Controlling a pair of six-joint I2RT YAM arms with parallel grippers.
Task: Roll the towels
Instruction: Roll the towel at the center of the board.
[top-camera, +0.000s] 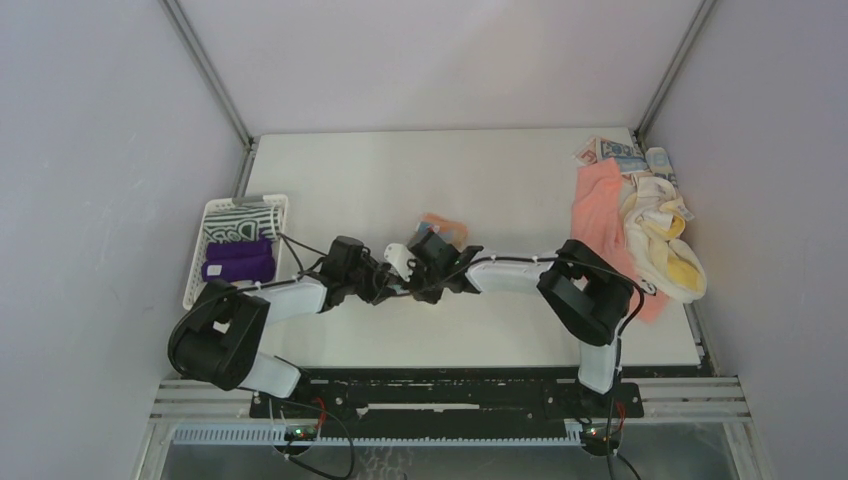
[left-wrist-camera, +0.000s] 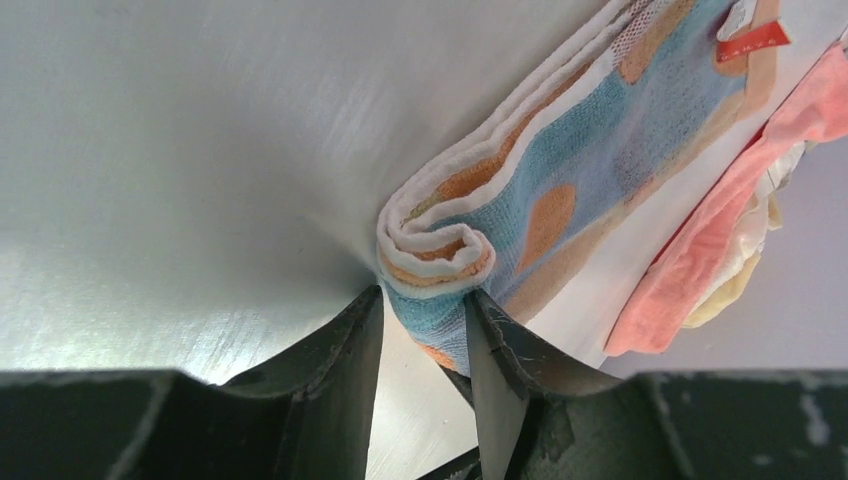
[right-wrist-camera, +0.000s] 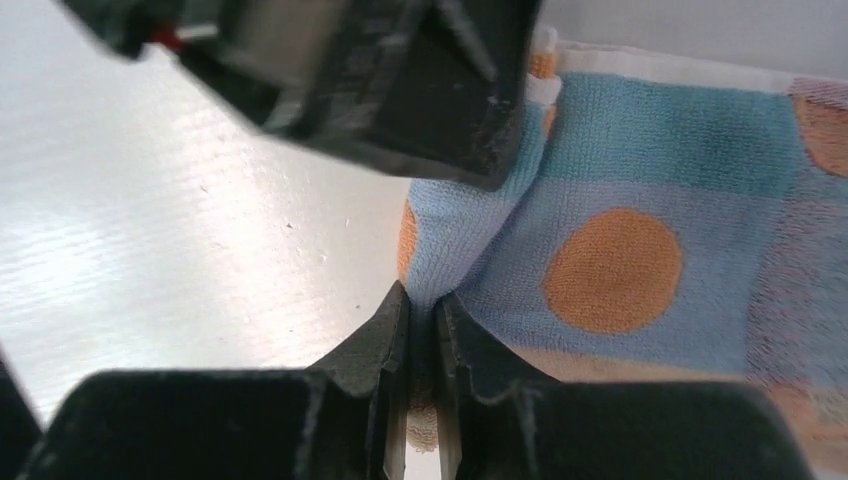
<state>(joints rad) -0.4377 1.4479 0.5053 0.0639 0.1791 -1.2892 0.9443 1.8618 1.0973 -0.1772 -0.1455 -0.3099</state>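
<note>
A light-blue towel with orange patches (left-wrist-camera: 590, 130) lies on the table, and its near end is curled into a small roll (left-wrist-camera: 435, 250). My left gripper (left-wrist-camera: 425, 300) is part open around the cloth just under that roll, one finger on each side. A pinched fold at the same towel's (right-wrist-camera: 640, 190) edge sits between the nearly touching jaws of my right gripper (right-wrist-camera: 420, 300). From above, both grippers meet at mid-table, left gripper (top-camera: 388, 280) facing right gripper (top-camera: 432, 268). They hide most of the towel (top-camera: 447, 222).
A white slotted basket (top-camera: 203, 262) at the left holds a striped towel (top-camera: 240, 218) and purple rolls (top-camera: 238, 262). At the right edge lies a pile of salmon-pink (top-camera: 598, 205), cream-yellow (top-camera: 665, 245) and blue-printed (top-camera: 622, 152) towels. Grey walls close in on three sides.
</note>
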